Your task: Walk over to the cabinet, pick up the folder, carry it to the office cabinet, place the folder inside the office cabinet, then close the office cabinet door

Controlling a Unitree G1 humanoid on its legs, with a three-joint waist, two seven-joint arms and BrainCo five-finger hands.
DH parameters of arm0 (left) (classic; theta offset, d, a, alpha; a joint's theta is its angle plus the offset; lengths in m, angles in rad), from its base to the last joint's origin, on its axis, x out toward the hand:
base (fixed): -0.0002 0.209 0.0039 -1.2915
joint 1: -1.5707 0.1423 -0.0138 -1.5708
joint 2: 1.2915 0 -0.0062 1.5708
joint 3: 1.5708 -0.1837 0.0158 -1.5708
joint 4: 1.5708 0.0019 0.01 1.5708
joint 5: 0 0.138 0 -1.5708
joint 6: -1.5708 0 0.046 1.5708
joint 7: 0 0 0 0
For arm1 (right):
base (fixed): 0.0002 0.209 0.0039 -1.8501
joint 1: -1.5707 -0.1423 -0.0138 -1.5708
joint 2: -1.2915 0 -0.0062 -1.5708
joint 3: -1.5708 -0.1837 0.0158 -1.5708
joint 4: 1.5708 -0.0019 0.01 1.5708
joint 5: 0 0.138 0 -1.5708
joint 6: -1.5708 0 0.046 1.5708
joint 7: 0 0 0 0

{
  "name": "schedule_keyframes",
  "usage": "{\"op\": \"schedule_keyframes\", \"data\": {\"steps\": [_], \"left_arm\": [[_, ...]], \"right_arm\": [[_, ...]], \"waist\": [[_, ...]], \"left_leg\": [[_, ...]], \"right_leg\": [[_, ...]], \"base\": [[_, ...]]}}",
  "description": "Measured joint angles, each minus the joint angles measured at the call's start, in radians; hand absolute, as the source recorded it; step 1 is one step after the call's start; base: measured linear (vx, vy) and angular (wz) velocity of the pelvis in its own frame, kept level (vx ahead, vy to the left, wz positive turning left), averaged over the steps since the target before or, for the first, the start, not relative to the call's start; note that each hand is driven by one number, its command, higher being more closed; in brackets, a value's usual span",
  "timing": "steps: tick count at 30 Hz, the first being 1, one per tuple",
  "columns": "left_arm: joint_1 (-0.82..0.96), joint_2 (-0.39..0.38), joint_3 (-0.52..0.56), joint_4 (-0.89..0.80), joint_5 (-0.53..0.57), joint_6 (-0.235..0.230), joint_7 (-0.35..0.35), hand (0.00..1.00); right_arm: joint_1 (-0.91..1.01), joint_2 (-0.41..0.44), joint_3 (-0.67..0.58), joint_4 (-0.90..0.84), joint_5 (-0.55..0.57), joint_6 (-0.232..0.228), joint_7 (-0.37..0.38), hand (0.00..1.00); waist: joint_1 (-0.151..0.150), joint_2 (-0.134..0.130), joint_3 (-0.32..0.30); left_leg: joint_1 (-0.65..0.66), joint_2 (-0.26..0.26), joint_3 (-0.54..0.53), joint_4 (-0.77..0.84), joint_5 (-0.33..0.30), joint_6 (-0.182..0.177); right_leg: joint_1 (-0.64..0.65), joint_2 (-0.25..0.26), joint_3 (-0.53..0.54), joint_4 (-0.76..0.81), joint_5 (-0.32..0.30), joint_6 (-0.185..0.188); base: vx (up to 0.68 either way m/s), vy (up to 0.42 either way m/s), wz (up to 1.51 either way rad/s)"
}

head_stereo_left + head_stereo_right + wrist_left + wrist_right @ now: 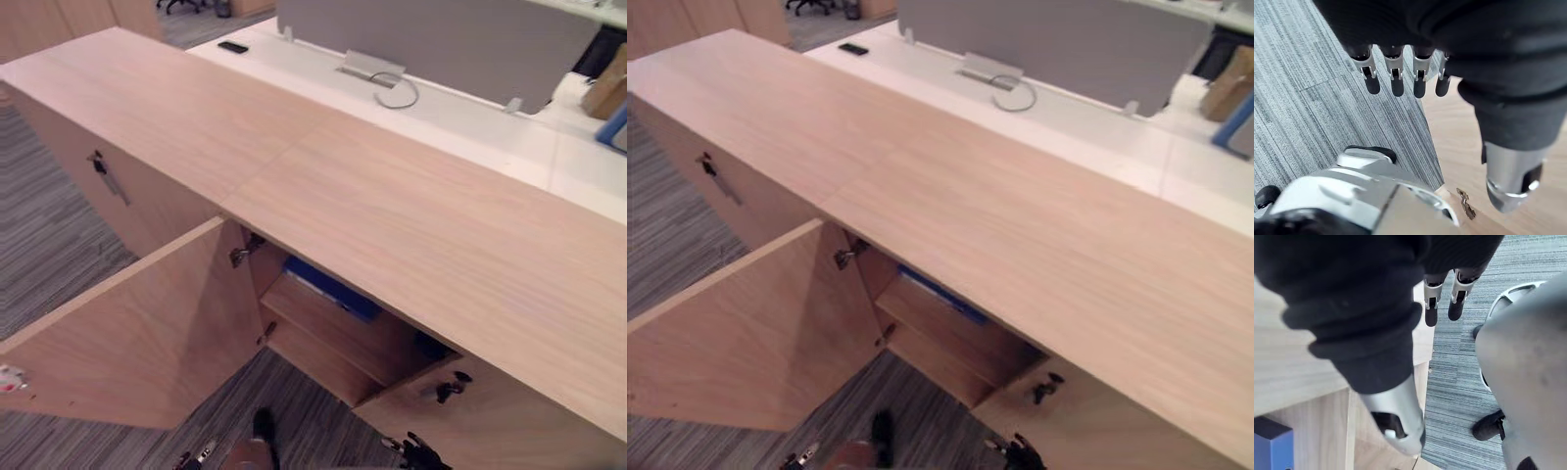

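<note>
The blue folder [328,286] lies on the upper shelf inside the wooden office cabinet [392,215], under its long top. A corner of the folder [1271,443] is also visible in the right wrist view. The cabinet's left door [127,333] stands wide open, swung out toward me. My left hand [1396,73] hangs over the carpet beside that door's edge, fingers straight and holding nothing. My right hand [1431,303] hangs in front of the opening, fingers relaxed and holding nothing.
The right-hand door [509,431] carries a key [451,387] in its lock. Further left, a shut door has a key [103,171] too. Behind the cabinet, a white desk [470,127] has a grey partition [441,39]. Grey striped carpet [49,245] covers the floor.
</note>
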Motion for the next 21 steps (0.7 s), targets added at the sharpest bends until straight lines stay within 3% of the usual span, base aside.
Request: {"op": "schedule_keyframes", "data": {"steps": [3, 5, 6, 7, 9, 10, 11, 14, 17, 21], "left_arm": [[-0.008, -0.002, -0.004, -0.025, 0.001, -0.001, -0.001, 0.00], [-0.016, -0.009, -0.005, -0.037, 0.002, -0.001, -0.001, 0.00], [-0.019, -0.008, 0.003, -0.038, 0.003, -0.001, -0.001, 0.00], [-0.012, -0.017, 0.033, -0.021, 0.003, 0.008, 0.000, 0.00], [0.008, -0.025, 0.034, -0.017, 0.005, 0.011, -0.002, 0.00], [-0.001, -0.024, 0.025, -0.020, 0.006, 0.011, -0.005, 0.00], [-0.031, -0.005, -0.004, -0.017, 0.023, 0.011, -0.009, 0.00], [-0.046, -0.005, -0.023, -0.027, 0.036, 0.003, -0.010, 0.00], [-0.043, -0.017, -0.029, -0.018, 0.049, 0.008, -0.012, 0.00], [-0.044, -0.012, -0.037, -0.018, 0.053, 0.008, -0.015, 0.00]], "right_arm": [[-0.013, -0.002, -0.053, 0.003, 0.008, 0.001, 0.000, 0.00], [-0.020, -0.005, -0.087, 0.012, 0.026, 0.001, -0.001, 0.00], [-0.024, 0.000, -0.087, 0.013, 0.038, 0.000, 0.000, 0.00], [-0.029, 0.014, -0.097, 0.028, 0.041, -0.003, 0.000, 0.00], [-0.019, 0.016, -0.143, 0.011, 0.054, -0.001, -0.003, 0.00], [-0.011, 0.017, -0.158, 0.000, 0.060, 0.000, -0.007, 0.00], [-0.002, 0.017, -0.173, -0.002, 0.068, 0.000, -0.009, 0.00], [-0.001, 0.017, -0.194, -0.013, 0.080, -0.001, -0.012, 0.00], [0.000, 0.016, -0.193, -0.025, 0.079, -0.001, -0.017, 0.00], [0.000, 0.015, -0.192, -0.026, 0.079, 0.000, -0.019, 0.00]], "waist": [[-0.001, 0.011, 0.012], [-0.008, 0.016, 0.016], [-0.006, 0.016, 0.022], [-0.008, 0.017, 0.032], [-0.016, 0.040, 0.031], [-0.024, 0.043, 0.033], [-0.035, 0.044, 0.037], [-0.050, 0.059, 0.038], [-0.054, 0.068, 0.042], [-0.057, 0.066, 0.037]], "left_leg": [[-0.062, -0.052, -0.051, -0.004, 0.028, 0.021], [-0.069, -0.089, -0.066, -0.073, 0.071, 0.002], [-0.065, -0.086, -0.020, -0.077, 0.030, 0.011], [-0.069, 0.010, 0.139, 0.159, -0.132, 0.028], [-0.032, 0.053, 0.157, 0.182, -0.183, 0.022], [-0.007, 0.018, 0.134, 0.109, -0.173, 0.036], [0.028, -0.055, 0.093, -0.051, -0.081, 0.044], [0.125, -0.148, 0.020, -0.339, 0.036, 0.028], [0.172, -0.159, 0.012, -0.411, 0.071, 0.022], [0.172, -0.154, 0.024, -0.411, 0.077, 0.014]], "right_leg": [[-0.020, 0.000, -0.008, -0.012, -0.010, -0.013], [-0.018, 0.003, -0.028, -0.041, 0.002, -0.041], [-0.018, -0.010, -0.054, -0.043, 0.014, -0.032], [-0.006, -0.024, -0.084, 0.000, 0.017, -0.021], [-0.008, -0.021, -0.101, 0.057, 0.015, -0.020], [-0.027, -0.032, -0.118, 0.086, 0.007, -0.017], [-0.049, -0.040, -0.133, 0.079, 0.003, -0.020], [-0.084, -0.030, -0.137, 0.041, 0.012, -0.033], [-0.096, -0.025, -0.132, 0.026, 0.036, -0.056], [-0.087, -0.012, -0.124, 0.005, 0.058, -0.043]], "base": [[0.10, 0.083, 0.81], [0.00, 0.043, 0.98], [0.05, 0.135, 0.45], [0.11, 0.158, 0.21], [0.17, 0.132, 0.18], [0.09, 0.142, 0.82], [0.01, 0.110, 0.94], [-0.01, 0.103, 0.85], [-0.08, 0.056, 0.21], [-0.04, -0.031, -0.10]]}}
